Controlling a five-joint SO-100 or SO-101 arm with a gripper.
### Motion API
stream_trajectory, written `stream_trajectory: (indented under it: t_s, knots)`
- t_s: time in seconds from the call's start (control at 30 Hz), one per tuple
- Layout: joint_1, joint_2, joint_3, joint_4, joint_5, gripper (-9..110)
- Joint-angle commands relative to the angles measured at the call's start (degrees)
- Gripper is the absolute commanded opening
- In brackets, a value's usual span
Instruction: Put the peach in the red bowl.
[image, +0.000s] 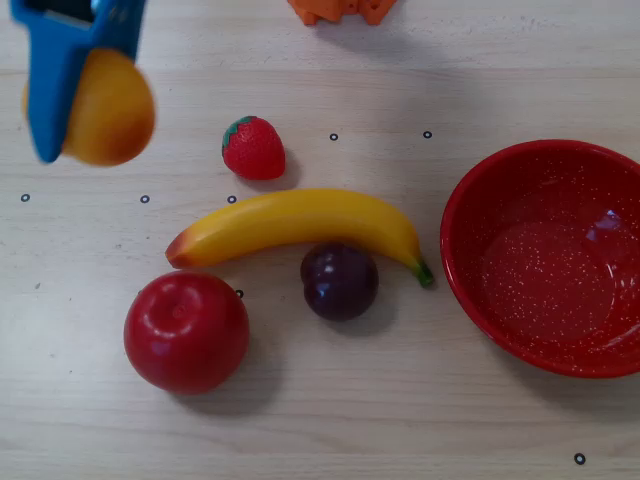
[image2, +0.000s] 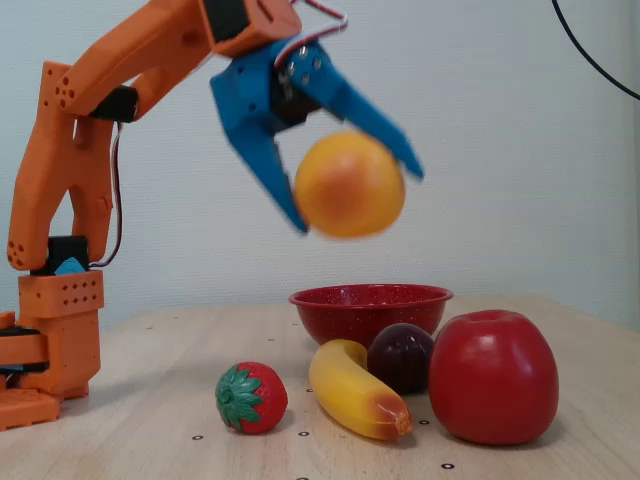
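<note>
Nearest the fixed camera stands a glossy red apple (image2: 493, 376), with a dark plum (image2: 401, 356), a banana (image2: 356, 390) and a strawberry (image2: 250, 397) ranged beside it on the pale wooden worktop (image2: 150, 400). Behind these fruits sits the red bowl (image2: 370, 305) — empty, its speckled interior fully exposed in the overhead view (image: 550, 255). Held well above the worktop, the peach (image2: 349, 184) is pinched between the two blue fingers of the gripper (image2: 350, 190), whose jaws are spread just wide enough to clasp the fruit on either side. Motion blur softens both fruit and fingers, so the exact contact points cannot be resolved. The overhead view places the peach (image: 108, 108) in the upper left corner and the bowl at the far right edge, well apart, with the strawberry (image: 254, 148) and banana (image: 300, 225) lying between them. The deciding relation is therefore lateral — the bowl lies to the right of, and below, the carried peach in that view, so a sweep across the intervening fruit appears necessary before any release.
</note>
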Motion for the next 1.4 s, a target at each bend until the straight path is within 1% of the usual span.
stream_trajectory:
  t_s: [0.0,0.3,0.43,0.57,0.8,0.9,1.1,1.17,1.2,1.33,1.37]
  knots:
    - [5.27,10.20,-5.98,2.64,-4.39,0]
    - [25.05,19.51,-0.26,2.55,-17.84,0]
    - [35.33,26.72,11.69,-2.81,-21.27,0]
    - [44.21,33.93,26.28,-9.40,-20.65,0]
    - [54.93,34.37,38.67,-16.88,-17.31,0]
    - [57.48,32.17,41.31,-21.09,-14.85,0]
    - [60.21,24.43,43.15,-29.88,-6.50,0]
    - [60.29,21.88,43.15,-32.96,-6.15,0]
    - [60.29,20.65,43.15,-34.28,-6.15,4]
    - [59.94,16.44,43.51,-36.74,-6.24,29]
    - [59.85,15.38,43.59,-37.09,-6.06,32]
